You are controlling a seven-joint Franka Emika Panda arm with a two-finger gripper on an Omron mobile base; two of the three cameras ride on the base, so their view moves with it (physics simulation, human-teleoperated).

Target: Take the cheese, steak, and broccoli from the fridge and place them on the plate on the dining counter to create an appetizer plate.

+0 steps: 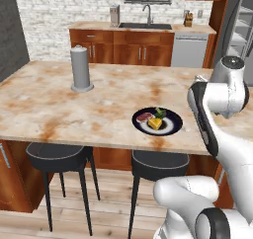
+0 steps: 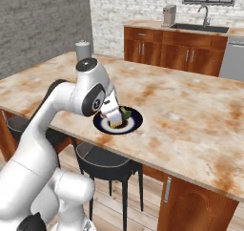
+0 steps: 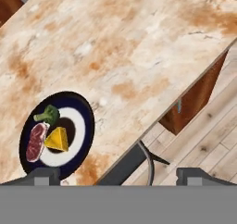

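Note:
On the dining counter [image 1: 59, 99] near its front edge lies the plate [image 1: 170, 127]. It holds the steak [image 1: 144, 117], the cheese [image 1: 156, 123] and the broccoli [image 1: 160, 111] side by side. The hand view looks down on the same plate [image 3: 78, 107] at lower left, with steak [image 3: 36, 142], cheese [image 3: 58, 140] and broccoli [image 3: 47, 114]. My gripper [image 3: 119, 176] hangs well above the counter edge, open, nothing between its fingers. In the right base view its white hand [image 2: 111, 108] covers the left part of the plate [image 2: 133, 122]. A strip of the fridge [image 1: 243, 20] with shelves shows far right.
A grey cylinder [image 1: 80, 68] stands upright on the counter's far left part. Two black stools [image 1: 57, 156] [image 1: 159, 165] sit under the front edge. Behind are the sink counter [image 1: 143, 28] and a grey dishwasher panel [image 1: 189, 50].

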